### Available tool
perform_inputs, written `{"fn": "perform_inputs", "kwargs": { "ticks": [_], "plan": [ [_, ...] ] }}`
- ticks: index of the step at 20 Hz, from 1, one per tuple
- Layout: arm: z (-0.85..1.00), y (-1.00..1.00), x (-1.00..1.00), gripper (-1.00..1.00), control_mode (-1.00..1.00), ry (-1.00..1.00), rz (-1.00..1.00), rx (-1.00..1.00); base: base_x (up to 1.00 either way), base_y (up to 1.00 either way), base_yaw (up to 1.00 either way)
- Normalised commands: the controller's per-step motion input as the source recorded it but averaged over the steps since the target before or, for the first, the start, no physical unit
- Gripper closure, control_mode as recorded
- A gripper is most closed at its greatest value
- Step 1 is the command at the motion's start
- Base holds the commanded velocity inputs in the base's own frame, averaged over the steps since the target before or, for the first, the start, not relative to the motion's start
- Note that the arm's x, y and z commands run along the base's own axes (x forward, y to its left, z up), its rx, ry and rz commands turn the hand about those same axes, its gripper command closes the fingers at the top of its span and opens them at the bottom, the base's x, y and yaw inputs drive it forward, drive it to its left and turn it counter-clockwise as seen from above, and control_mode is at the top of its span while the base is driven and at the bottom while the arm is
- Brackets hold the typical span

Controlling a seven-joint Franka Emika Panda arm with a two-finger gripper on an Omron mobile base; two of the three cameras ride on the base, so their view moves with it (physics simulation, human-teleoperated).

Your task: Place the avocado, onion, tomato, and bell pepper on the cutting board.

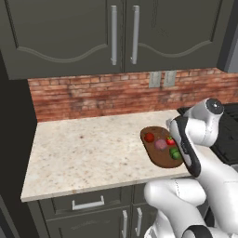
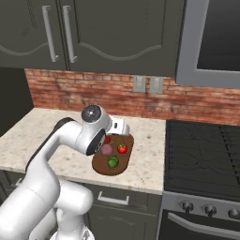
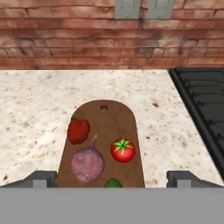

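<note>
The dark-brown cutting board [image 3: 107, 122] lies on the counter with all four foods on it. The dark-red bell pepper [image 3: 78, 130] is at its left. The purple onion [image 3: 88, 163] is in the middle and the bright tomato [image 3: 123, 149] at the right. The green avocado [image 3: 113, 183] peeks in at the near end. My gripper [image 3: 111, 180] hovers above the board's near end, open, fingers wide apart and holding nothing. From the left base, the board [image 1: 153, 151] carries the pepper [image 1: 149, 137], onion [image 1: 161, 144], tomato [image 1: 170, 141] and avocado [image 1: 175, 154] beside my arm.
A black stove [image 2: 206, 154] adjoins the counter on the right. The brick wall with two outlets [image 3: 138, 8] runs behind, dark cabinets above it. A wide stretch of speckled counter [image 1: 83, 148] extends left of the board.
</note>
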Motion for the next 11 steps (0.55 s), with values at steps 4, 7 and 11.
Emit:
{"fn": "perform_inputs", "kwargs": {
  "ticks": [4,7,11],
  "plan": [
    [0.38,0.0,-0.2,-1.0,-1.0,-0.05,0.0,0.0,0.0,0.0,0.0],
    [0.0,0.0,0.0,-1.0,-1.0,0.0,0.0,0.0,0.0,0.0,0.0],
    [0.0,0.0,0.0,-1.0,-1.0,0.0,0.0,0.0,0.0,0.0,0.0]
  ]
}}
